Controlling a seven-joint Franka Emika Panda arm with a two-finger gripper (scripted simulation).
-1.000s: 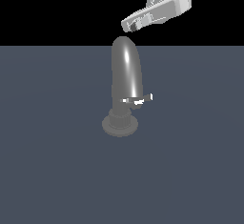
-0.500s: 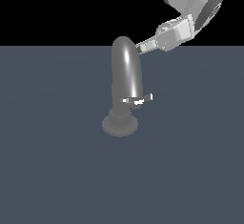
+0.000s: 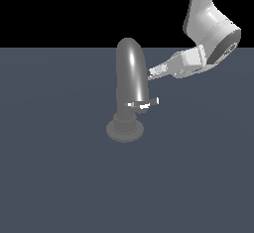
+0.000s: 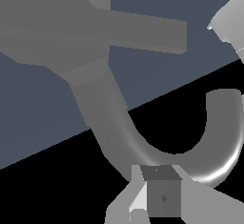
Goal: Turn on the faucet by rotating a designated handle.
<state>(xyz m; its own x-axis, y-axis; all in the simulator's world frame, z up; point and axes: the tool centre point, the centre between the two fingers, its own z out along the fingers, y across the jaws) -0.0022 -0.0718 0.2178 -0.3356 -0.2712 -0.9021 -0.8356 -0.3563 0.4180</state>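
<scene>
Because the handle (image 3: 144, 103) is a thin, stiff lever low on the faucet (image 3: 130, 78), standing mid-floor, I judge its white tip is the best place to push. The gripper (image 3: 150, 72) hangs beside the spout, above the handle; whether it is open, I cannot tell.

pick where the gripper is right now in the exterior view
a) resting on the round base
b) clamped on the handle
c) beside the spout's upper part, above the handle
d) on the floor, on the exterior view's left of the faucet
c: the gripper sits beside the upper part of the faucet, above the handle.
</scene>
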